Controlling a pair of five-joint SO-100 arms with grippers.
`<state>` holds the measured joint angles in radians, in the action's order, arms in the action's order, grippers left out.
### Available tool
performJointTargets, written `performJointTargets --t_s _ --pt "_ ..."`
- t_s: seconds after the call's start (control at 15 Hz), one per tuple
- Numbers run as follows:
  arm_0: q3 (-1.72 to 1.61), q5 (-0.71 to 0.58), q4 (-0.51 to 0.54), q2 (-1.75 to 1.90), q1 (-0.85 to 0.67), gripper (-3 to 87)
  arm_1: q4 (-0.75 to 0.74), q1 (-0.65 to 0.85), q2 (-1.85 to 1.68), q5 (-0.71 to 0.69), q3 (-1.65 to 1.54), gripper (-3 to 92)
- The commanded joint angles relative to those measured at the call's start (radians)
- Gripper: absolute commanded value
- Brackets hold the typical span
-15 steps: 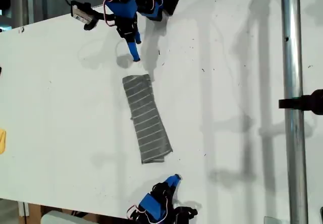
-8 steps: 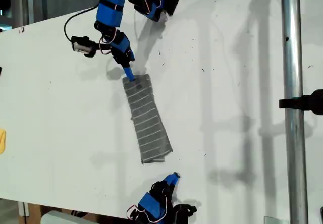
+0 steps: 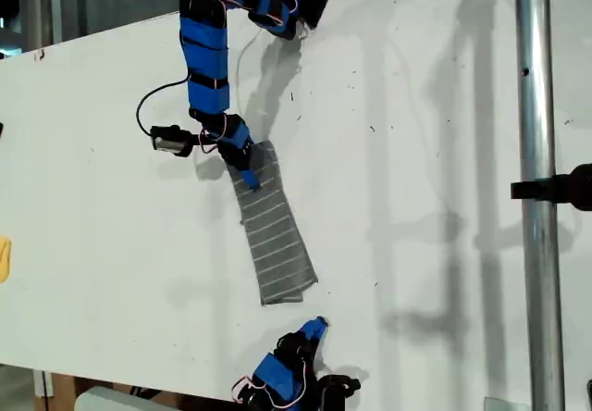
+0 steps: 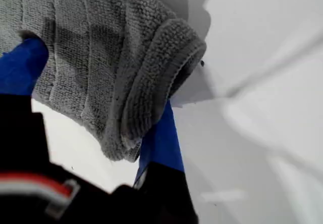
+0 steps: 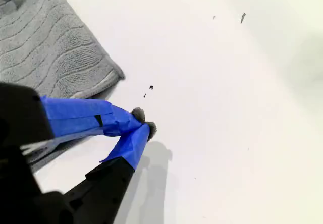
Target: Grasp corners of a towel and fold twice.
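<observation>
The towel (image 3: 277, 240) lies folded into a long narrow grey striped strip in the middle of the white table (image 3: 111, 198). My first gripper (image 3: 248, 178) is at the strip's upper end in the exterior view, still nearly wide open around the towel. Up close, a thick folded corner (image 4: 184, 47) bulges between its blue fingers (image 4: 161, 138). My second gripper (image 3: 319, 325) rests on the table just below the strip's lower end in the exterior view. Its taped tips (image 5: 144, 125) are shut on nothing, a short way from the nearest corner (image 5: 118, 74) of the towel (image 5: 45, 47).
A metal pole (image 3: 536, 244) with a black clamp (image 3: 560, 189) runs down the exterior view's right. A yellow object (image 3: 4, 258) shows at that view's left edge. The table's front edge passes just under my second arm. Small dark specks dot the table.
My first arm came down from the exterior view's top onto the towel's upper end and began to close on it, rumpling that end. The second arm stayed put.
</observation>
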<state>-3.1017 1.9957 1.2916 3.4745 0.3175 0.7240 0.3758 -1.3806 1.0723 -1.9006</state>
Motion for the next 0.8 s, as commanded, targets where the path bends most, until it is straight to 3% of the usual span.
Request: performJointTargets --t_s 0.0,0.13,0.47,0.73 --pt "-0.008 -0.014 0.005 0.006 -0.012 -2.8 -0.044 -0.048 0.041 0.017 0.098 30.9" --pt "-0.008 -0.021 0.006 0.006 -0.012 -2.8 -0.034 -0.051 0.049 0.009 0.114 13.7" --pt "-0.008 -0.048 0.011 0.006 -0.020 -2.8 0.106 -0.081 -0.006 -0.037 0.069 3.5" --pt "-0.005 -0.058 0.015 0.006 -0.025 -2.8 0.517 -0.103 -0.489 0.106 -0.163 2.9"
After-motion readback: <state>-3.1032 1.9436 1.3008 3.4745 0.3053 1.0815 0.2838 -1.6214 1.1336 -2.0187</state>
